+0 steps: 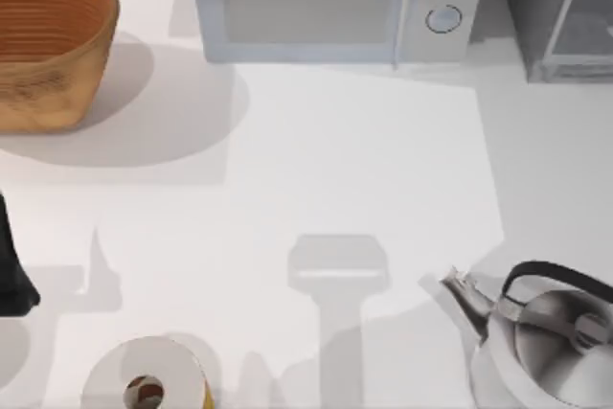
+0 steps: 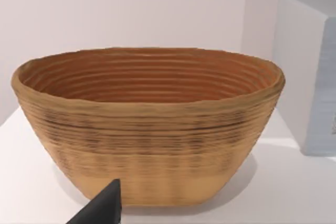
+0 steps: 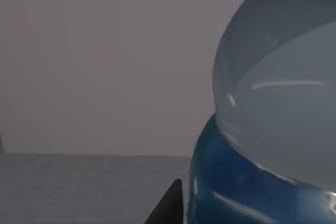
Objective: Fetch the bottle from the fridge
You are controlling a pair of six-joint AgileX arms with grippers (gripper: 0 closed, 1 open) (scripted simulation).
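A: Reaching inside the fridge (image 1: 560, 16) at the table's far right; the right wrist view puts the bottle (image 3: 278, 103) very close, blue lower body beside one dark fingertip (image 3: 169, 205).

B: Right gripper's hold?

A: Cannot tell. Left arm (image 1: 14, 265) parked at the left edge, facing the basket (image 2: 147, 124); its fingers, cannot tell either.

B: Handling?

A: Judged light, thin-walled, slick. Grip the body gently, below the cap.
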